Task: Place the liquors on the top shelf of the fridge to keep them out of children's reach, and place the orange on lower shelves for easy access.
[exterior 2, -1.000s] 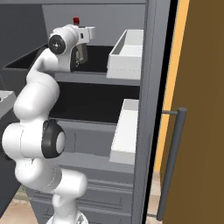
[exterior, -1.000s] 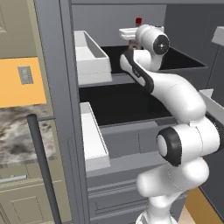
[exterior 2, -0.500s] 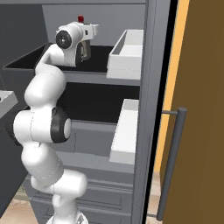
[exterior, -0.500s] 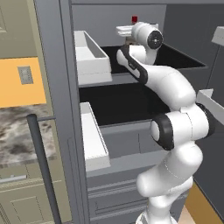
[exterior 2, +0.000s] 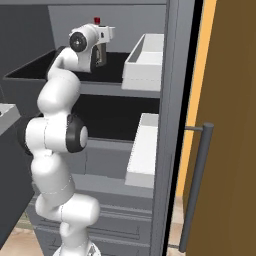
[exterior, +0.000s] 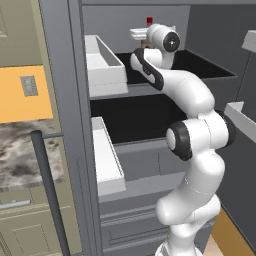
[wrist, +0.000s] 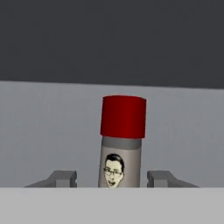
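One liquor bottle (wrist: pixel 121 144) shows in the hand view, upright with its red cap on top and a small face on its pale label. It stands between the two finger tips (wrist: pixel 65 178), with a clear gap on each side, so the jaws are parted around it and not touching the glass. In the left base view the bottle's red cap (exterior: pixel 149 20) peeks above the gripper (exterior: pixel 141 41), over the top shelf (exterior: pixel 200 70) of the fridge (exterior: pixel 65 100). The right base view shows the same cap above the gripper (exterior 2: pixel 101 52), near the shelf's back wall.

Two black shelf panels are visible: the top shelf and the lower shelf (exterior: pixel 135 117) under it, with grey drawers (exterior: pixel 135 162) below. Two white door bins (exterior: pixel 102 65) hang on the door beside the shelf fronts. The top shelf has bare black surface to the right of the arm, and the lower shelf lies open across its width. A dark bar handle (exterior: pixel 47 190) stands on the door's outer edge.
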